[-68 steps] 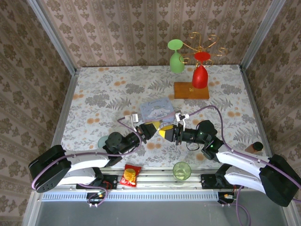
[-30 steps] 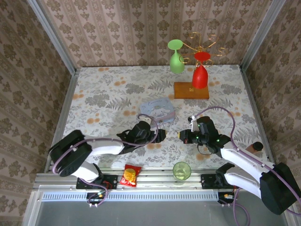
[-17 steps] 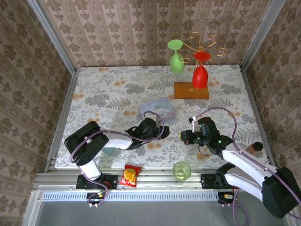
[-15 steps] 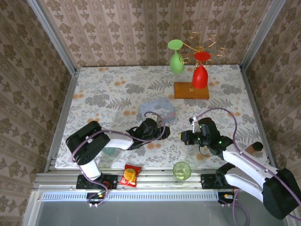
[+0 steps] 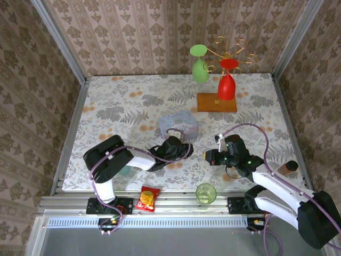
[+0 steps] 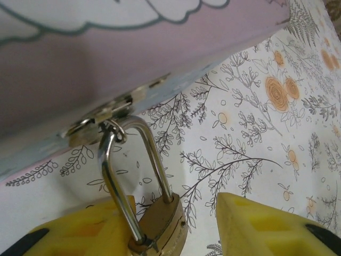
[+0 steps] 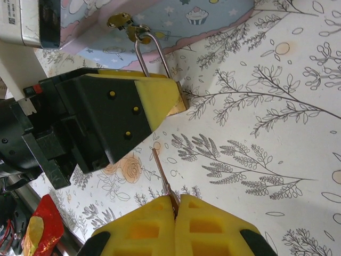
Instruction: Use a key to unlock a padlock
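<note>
Now L pincer point(image 6: 176, 213) fwd, astride padlock point(image 6: 160, 226)

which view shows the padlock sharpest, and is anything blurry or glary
Left wrist view: padlock in focus, bright glints along its shackle, the tin above it blurred. Right wrist view: tablecloth crisp, key thin but clear. Top view: even light, padlock too small to resolve.

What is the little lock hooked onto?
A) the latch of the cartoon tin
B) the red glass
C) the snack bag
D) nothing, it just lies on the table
A: the lock has its silver loop through the latch on the edge of the tin.
</note>
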